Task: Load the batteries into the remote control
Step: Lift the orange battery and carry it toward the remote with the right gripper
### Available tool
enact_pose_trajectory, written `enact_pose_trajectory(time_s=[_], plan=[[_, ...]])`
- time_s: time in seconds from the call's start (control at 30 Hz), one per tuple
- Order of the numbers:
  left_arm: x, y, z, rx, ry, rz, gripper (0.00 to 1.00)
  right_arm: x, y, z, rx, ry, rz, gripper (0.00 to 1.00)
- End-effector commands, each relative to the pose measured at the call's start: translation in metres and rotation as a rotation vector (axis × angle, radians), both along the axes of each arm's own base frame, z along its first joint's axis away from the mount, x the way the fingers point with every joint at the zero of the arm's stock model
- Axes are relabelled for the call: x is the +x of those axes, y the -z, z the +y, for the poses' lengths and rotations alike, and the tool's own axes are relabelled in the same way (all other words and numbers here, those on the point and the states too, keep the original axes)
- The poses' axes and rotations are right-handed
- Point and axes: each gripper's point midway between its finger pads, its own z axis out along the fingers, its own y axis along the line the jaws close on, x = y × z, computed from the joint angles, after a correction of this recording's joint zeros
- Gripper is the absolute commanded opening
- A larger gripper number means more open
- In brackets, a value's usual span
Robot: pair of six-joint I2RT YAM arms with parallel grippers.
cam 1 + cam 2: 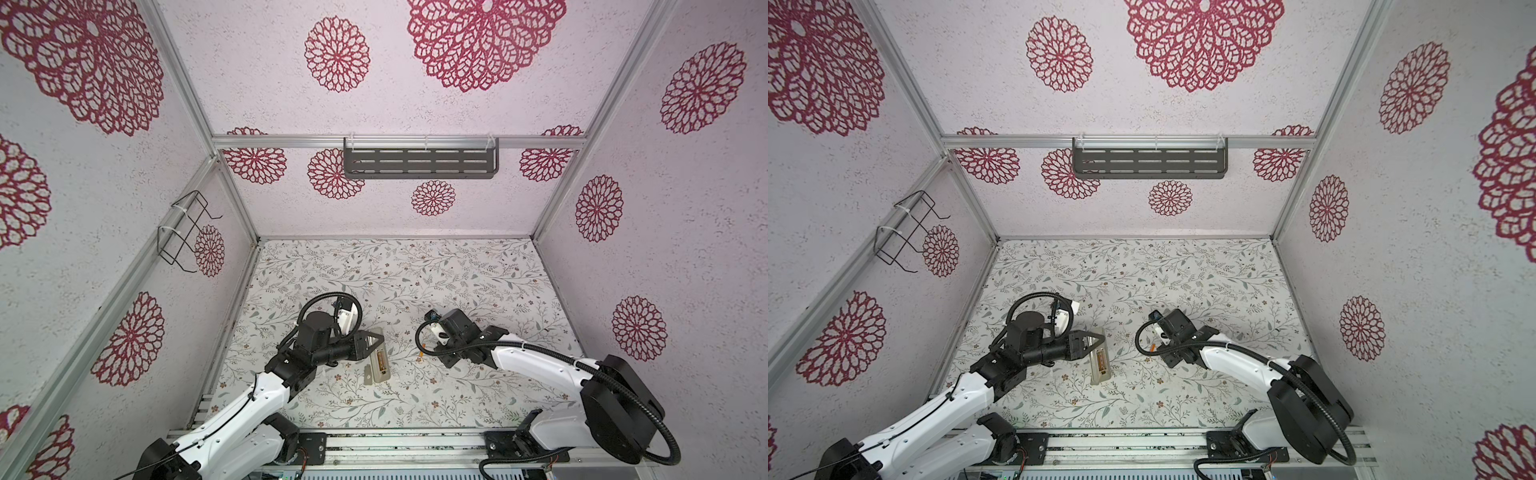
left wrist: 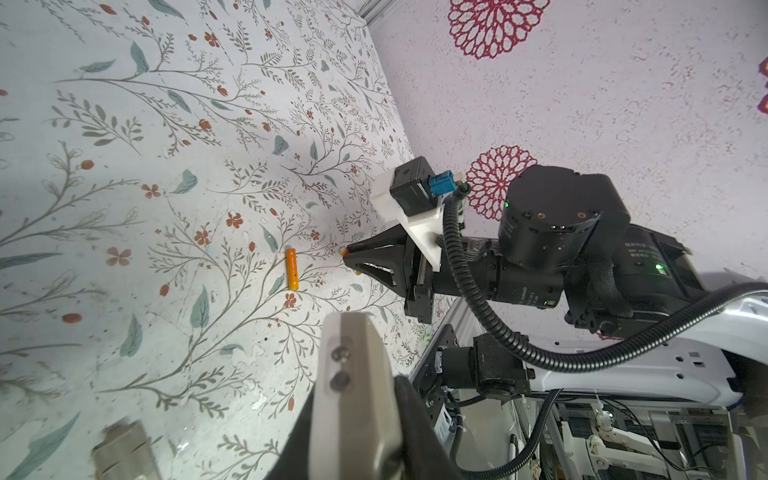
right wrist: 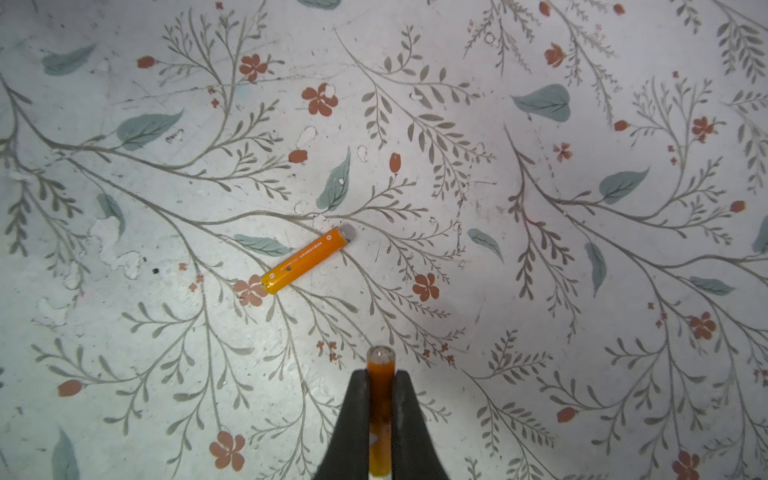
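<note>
Floral-print table [image 1: 415, 282] holds all: the left gripper [image 1: 371, 341] is clamped on the remote control [image 1: 381, 365], back up with its compartment open, a beige cover [image 1: 368, 375] just beside it; one loose battery [image 3: 305, 261] lies flat on the table; the right gripper [image 3: 380, 376] pinches the other battery [image 3: 380, 360].

Top views overlook whole table [image 1: 457, 270]; wrist cams close, both see loose battery [image 2: 292, 268].
</note>
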Motion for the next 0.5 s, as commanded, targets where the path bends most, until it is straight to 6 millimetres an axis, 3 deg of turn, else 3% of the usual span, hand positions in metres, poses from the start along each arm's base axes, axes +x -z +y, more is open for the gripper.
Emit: enact_pose_trajectory(time_s=[0.0, 0.47], plan=[[-0.002, -0.013, -0.005, -0.036, 0.020, -0.049, 0.00, 0.003, -0.029, 0.012, 0.105, 0.004, -0.066, 0.01], [0.003, -0.011, -0.001, -0.056, -0.034, -0.025, 0.00, -0.017, -0.119, 0.063, 0.420, -0.140, -0.302, 0.00]])
